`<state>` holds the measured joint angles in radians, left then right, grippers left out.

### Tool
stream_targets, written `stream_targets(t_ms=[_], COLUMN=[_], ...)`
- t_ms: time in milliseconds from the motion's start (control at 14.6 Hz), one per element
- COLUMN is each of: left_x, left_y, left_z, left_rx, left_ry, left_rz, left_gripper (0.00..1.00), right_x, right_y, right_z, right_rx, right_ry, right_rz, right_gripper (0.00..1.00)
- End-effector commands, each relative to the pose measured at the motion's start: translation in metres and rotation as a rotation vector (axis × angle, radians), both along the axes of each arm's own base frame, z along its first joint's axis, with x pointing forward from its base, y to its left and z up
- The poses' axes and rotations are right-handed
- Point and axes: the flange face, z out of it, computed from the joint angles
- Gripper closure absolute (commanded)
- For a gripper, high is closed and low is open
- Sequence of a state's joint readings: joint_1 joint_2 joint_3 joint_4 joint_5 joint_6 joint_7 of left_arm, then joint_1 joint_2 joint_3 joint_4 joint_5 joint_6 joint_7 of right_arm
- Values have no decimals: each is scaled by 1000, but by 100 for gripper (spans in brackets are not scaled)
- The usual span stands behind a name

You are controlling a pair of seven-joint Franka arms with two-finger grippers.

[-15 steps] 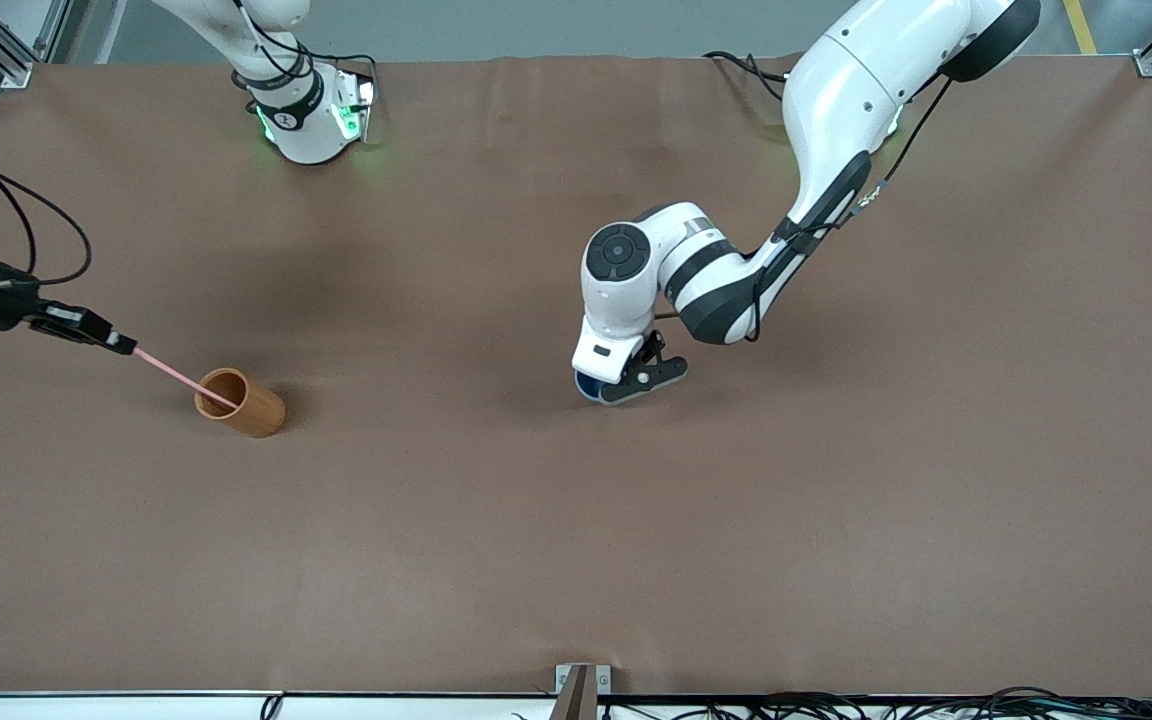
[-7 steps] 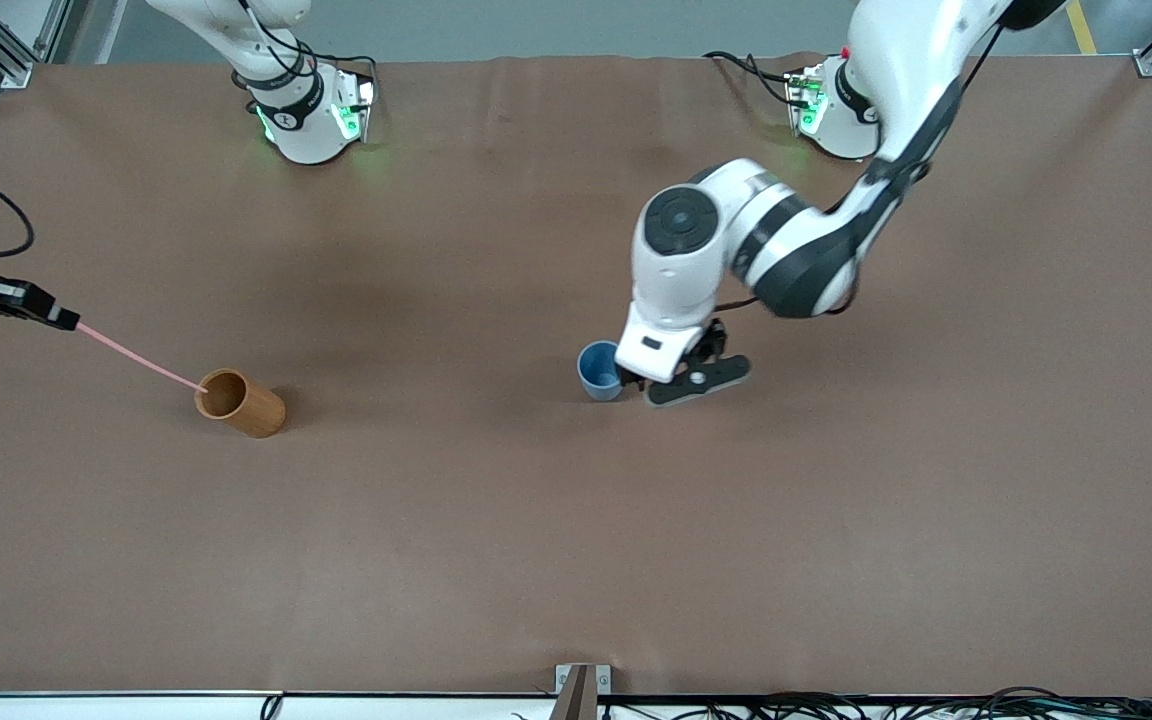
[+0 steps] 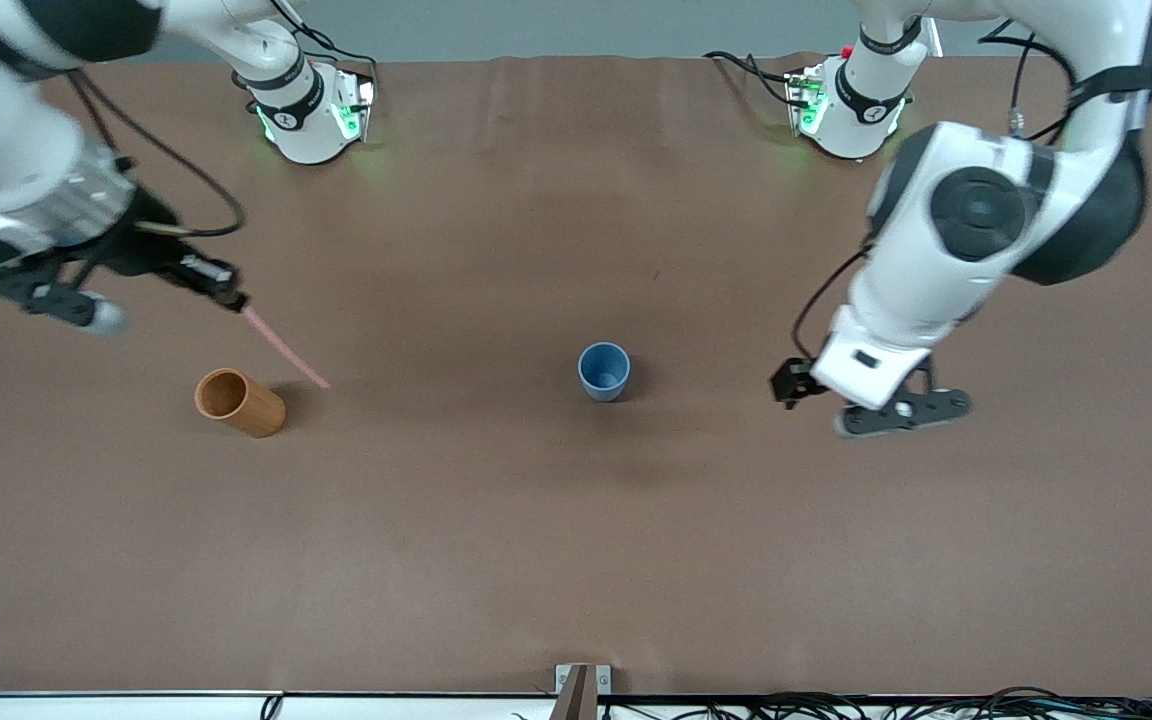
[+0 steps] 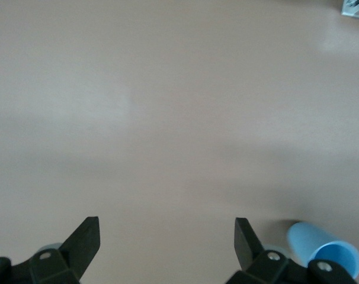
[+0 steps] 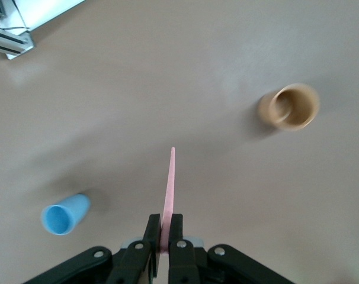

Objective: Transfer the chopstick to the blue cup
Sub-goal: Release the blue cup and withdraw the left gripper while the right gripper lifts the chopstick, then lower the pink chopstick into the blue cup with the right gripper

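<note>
1. Right gripper (image 3: 232, 297), pinching the pink chopstick (image 3: 284, 347), raised beside the orange-brown cup (image 3: 239, 402).
2. Left gripper (image 4: 166, 241), spread wide, empty, raised toward the left arm's end.
3. Blue cup (image 3: 603, 371) upright mid-table.

An orange-brown cylindrical cup (image 3: 239, 402) is standing upright and open-topped on a brown table covering (image 3: 576, 540), toward the right arm's end of the table. A small metal bracket (image 3: 582, 678) is sitting at the table's edge nearest the front camera, with black cables (image 3: 886, 706) trailing along that edge
</note>
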<state>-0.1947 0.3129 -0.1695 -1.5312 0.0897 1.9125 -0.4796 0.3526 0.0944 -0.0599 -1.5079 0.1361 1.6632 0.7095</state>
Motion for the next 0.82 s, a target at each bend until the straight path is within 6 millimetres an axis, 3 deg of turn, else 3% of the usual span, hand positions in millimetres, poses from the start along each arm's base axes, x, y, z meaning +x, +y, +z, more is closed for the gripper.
stream_targets(t_ms=[0,205,478,615,752], left_x=[-10,-24,-47,-56,-70], left_y=[60,107,115,120,122], left_z=[32,72,145,164,174], left_rx=[-8,1,8,7,8], left_ry=[43,62,-1,24,34], left_rz=[-128,-242,-259,-257,-262], left_gripper=[0,0,0,0,0], right_x=[5,-7,-22,-34,-42], right_y=[88,187,284,309,319], right_z=[-8,-31,-79,-94,-101], right_rx=[-25,-22,15,22,18], right_ry=[12,20,-2,0,10], right_rz=[-103,-172,-241,-240,-230], right_gripper=[98,99,99,99,99])
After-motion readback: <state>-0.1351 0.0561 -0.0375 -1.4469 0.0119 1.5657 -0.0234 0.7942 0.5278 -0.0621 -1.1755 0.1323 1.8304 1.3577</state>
